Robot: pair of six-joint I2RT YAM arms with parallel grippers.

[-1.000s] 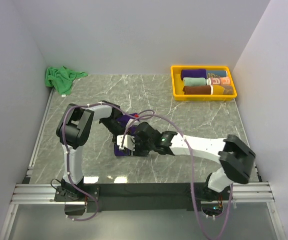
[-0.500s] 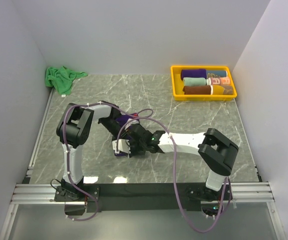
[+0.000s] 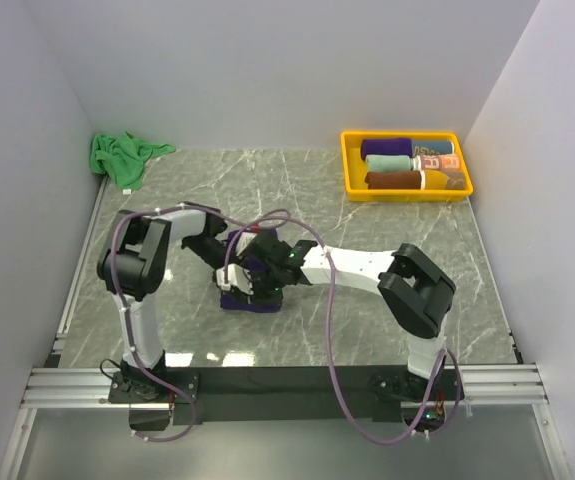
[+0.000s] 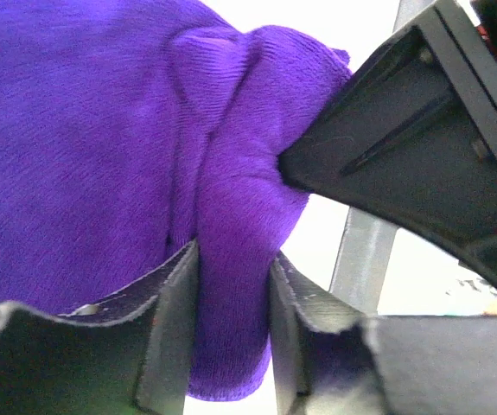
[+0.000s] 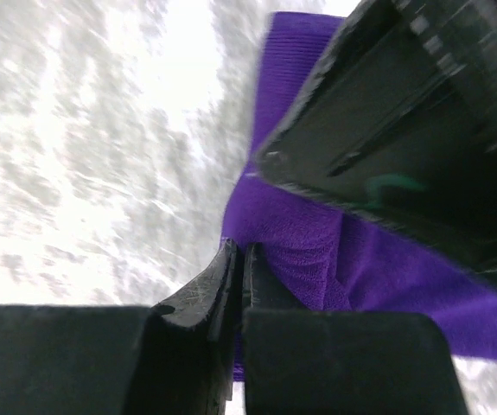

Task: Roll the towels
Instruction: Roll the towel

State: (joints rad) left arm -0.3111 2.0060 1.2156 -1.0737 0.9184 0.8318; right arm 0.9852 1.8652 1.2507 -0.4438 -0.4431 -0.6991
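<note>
Rolling purple towel (image 3: pixel 250 300): left gripper (image 4: pixel 233 259) clamps a fold, right gripper (image 5: pixel 238 259) pinches its edge; next, turn both together

Plain white walls (image 3: pixel 267 70) are enclosing a grey marble-patterned table (image 3: pixel 387 230) on three sides. Light is reflecting softly on it. An aluminium rail (image 3: pixel 67 385) is running along 6 o'clock; a yellow tray (image 3: pixel 348 165) is sitting at 2 o'clock.

yellow tray (image 3: pixel 407 196) at far right of the marble table (image 3: pixel 297 190)
</note>
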